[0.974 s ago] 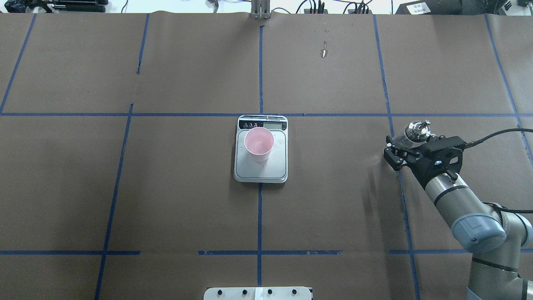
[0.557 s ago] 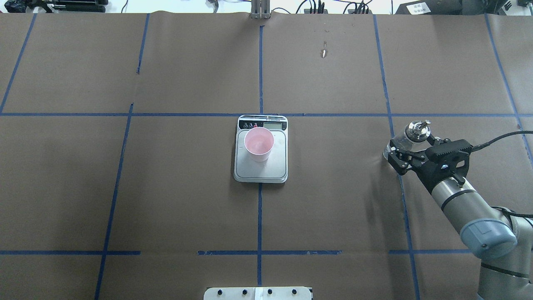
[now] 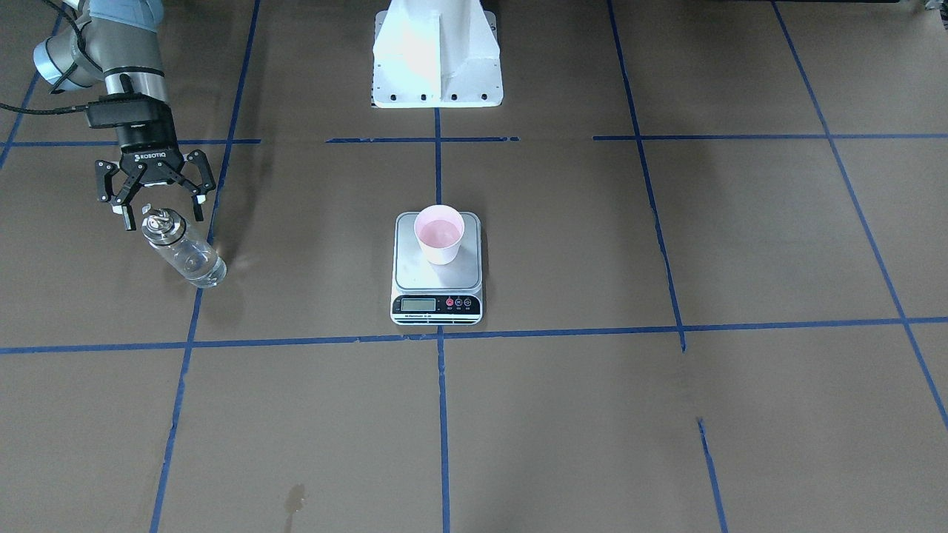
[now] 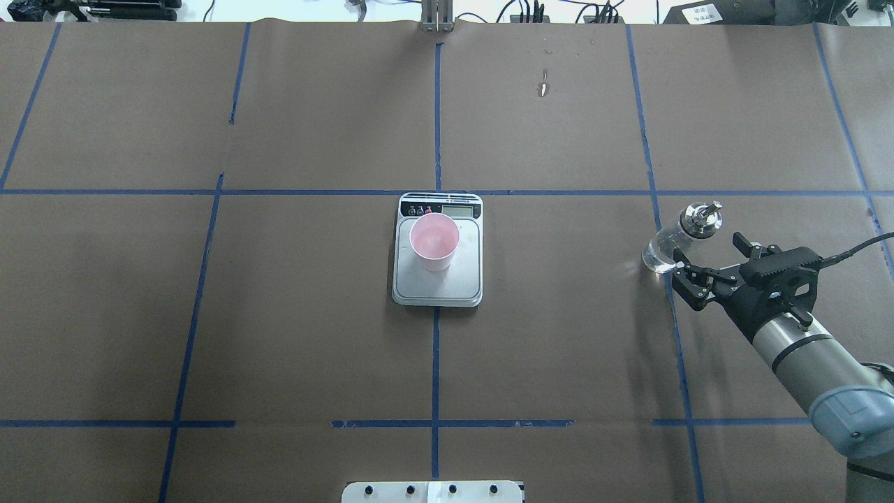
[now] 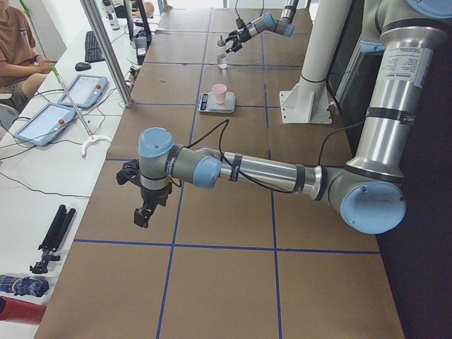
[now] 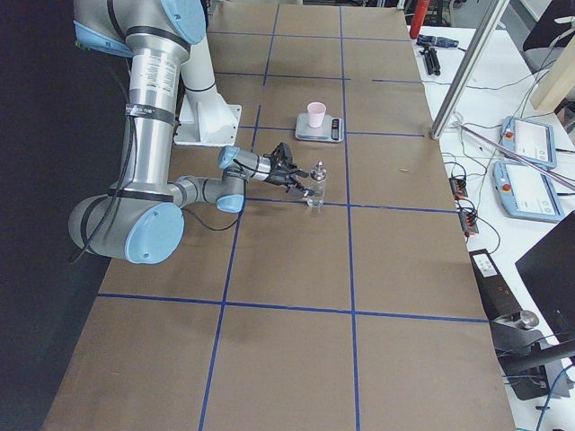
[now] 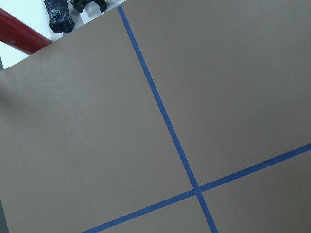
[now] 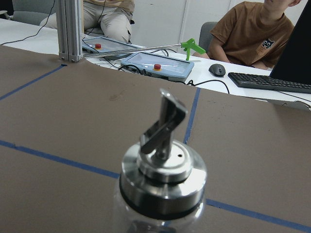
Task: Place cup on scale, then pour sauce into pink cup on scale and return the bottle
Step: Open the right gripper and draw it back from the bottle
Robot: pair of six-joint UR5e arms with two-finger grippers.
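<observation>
The right end effector [image 3: 161,209] hangs with its jaws spread wide and empty, just beside the upright bottle [image 3: 185,255], which stands on the table [image 3: 666,407] towards its right end. The cup [image 3: 439,235] sits on the scale [image 3: 437,285] mid-table. The left end effector [image 5: 143,215] hangs open and empty, high above the table.

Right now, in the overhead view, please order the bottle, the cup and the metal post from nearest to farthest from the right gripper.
From the open right gripper:
1. The bottle, just beside it, on the table's right side.
2. The cup, on the scale at the table's centre.
3. The post, at the middle of the far edge.
</observation>
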